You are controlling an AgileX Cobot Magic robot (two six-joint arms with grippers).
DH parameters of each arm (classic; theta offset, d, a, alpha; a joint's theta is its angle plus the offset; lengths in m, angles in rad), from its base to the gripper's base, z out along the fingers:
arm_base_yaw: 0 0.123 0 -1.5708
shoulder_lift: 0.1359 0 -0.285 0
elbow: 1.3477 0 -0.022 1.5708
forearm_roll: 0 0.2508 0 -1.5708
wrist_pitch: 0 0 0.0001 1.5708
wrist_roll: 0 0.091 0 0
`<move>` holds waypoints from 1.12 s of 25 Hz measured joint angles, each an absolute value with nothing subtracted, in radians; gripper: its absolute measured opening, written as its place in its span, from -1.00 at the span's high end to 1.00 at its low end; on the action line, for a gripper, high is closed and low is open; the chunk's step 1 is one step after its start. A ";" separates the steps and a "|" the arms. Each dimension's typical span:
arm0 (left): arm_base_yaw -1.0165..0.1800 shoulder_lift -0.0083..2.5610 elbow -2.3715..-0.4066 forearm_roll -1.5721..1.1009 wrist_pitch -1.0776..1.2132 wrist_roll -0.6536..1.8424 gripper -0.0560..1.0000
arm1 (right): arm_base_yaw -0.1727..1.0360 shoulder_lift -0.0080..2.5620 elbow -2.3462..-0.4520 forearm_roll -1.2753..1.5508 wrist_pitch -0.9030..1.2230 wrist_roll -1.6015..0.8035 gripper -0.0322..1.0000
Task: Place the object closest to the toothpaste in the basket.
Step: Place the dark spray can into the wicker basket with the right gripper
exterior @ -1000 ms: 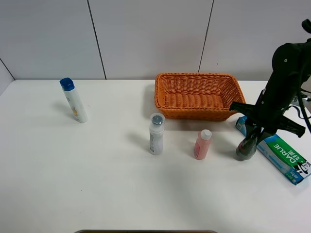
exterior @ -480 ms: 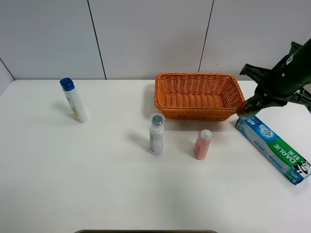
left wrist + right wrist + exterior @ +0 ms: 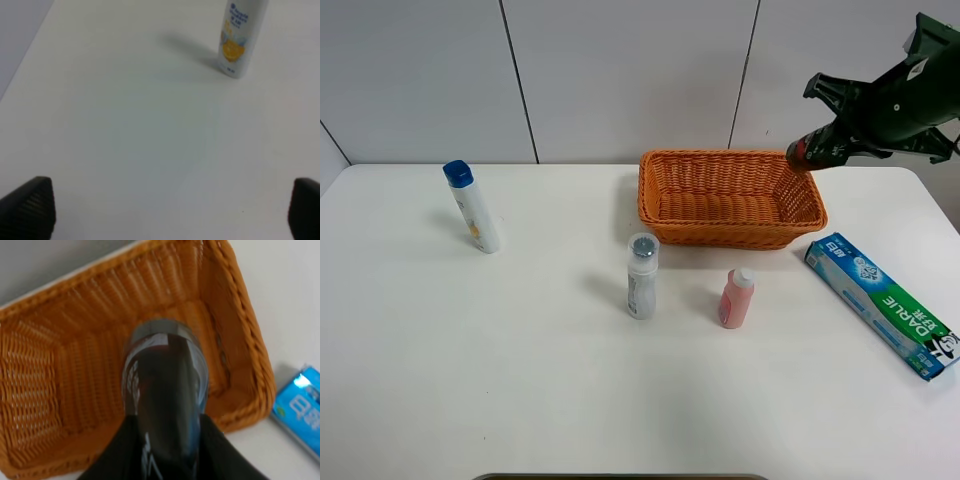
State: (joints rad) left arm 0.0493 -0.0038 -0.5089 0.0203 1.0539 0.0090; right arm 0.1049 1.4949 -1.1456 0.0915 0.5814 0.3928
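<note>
My right gripper (image 3: 842, 128) is shut on a dark bottle (image 3: 810, 150) and holds it tilted in the air above the right end of the orange wicker basket (image 3: 730, 228). In the right wrist view the dark bottle (image 3: 165, 380) hangs over the basket's inside (image 3: 60, 390), and my right gripper (image 3: 165, 452) clamps it. The blue and green toothpaste box (image 3: 880, 300) lies flat on the table to the right of the basket; its corner shows in the right wrist view (image 3: 300, 405). My left gripper (image 3: 167, 210) is open and empty over bare table; the exterior view does not show it.
A white bottle with a blue cap (image 3: 472, 207) stands at the far left, also in the left wrist view (image 3: 240, 35). A white bottle with a grey cap (image 3: 641, 276) and a small pink bottle (image 3: 736, 298) stand in front of the basket.
My right gripper lifted the dark bottle off the table beside the toothpaste box and carried it up and back, to above the basket's right end.
</note>
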 joint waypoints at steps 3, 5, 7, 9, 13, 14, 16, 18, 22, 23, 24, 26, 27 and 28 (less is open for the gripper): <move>0.049 -0.004 -0.509 0.020 1.054 0.009 -0.88 | 0.105 1.585 -1.146 0.094 0.508 0.383 0.44; 0.049 -0.004 -0.509 0.020 1.054 0.009 -0.88 | 0.105 1.635 -1.146 0.112 0.462 0.380 0.44; 0.049 -0.004 -0.509 0.020 1.054 0.009 -0.88 | 0.105 1.686 -1.146 0.130 0.401 0.380 0.44; 0.049 -0.004 -0.509 0.020 1.054 0.009 -0.88 | 0.105 1.734 -1.146 0.142 0.340 0.380 0.44; 0.049 -0.004 -0.509 0.020 1.054 0.009 -0.88 | 0.105 1.808 -1.155 0.145 0.267 0.379 0.44; 0.049 -0.004 -0.509 0.020 1.054 0.009 -0.88 | 0.105 1.822 -1.162 0.145 0.261 0.379 0.44; 0.049 -0.004 -0.509 0.020 1.054 0.009 -0.88 | 0.105 1.853 -1.181 0.145 0.246 0.379 0.44; 0.049 -0.004 -0.509 0.020 1.054 0.009 -0.88 | 0.105 1.874 -1.185 0.145 0.220 0.379 0.44; 0.049 -0.004 -0.509 0.020 1.054 0.009 -0.88 | 0.105 1.901 -1.189 0.145 0.192 0.379 0.44; 0.049 -0.004 -0.509 0.020 1.054 0.009 -0.88 | 0.105 1.906 -1.189 0.145 0.190 0.379 0.44; 0.049 -0.004 -0.509 0.020 1.054 0.009 -0.88 | 0.105 1.909 -1.189 0.146 0.188 0.379 0.44; 0.049 -0.004 -0.509 0.020 1.054 0.009 -0.88 | 0.105 1.911 -1.189 0.146 0.188 0.379 0.44; 0.049 -0.004 -0.509 0.020 1.054 0.009 -0.88 | 0.105 1.911 -1.189 0.146 0.188 0.379 0.44; 0.049 -0.004 -0.509 0.020 1.054 0.009 -0.88 | 0.105 1.911 -1.189 0.146 0.188 0.379 0.44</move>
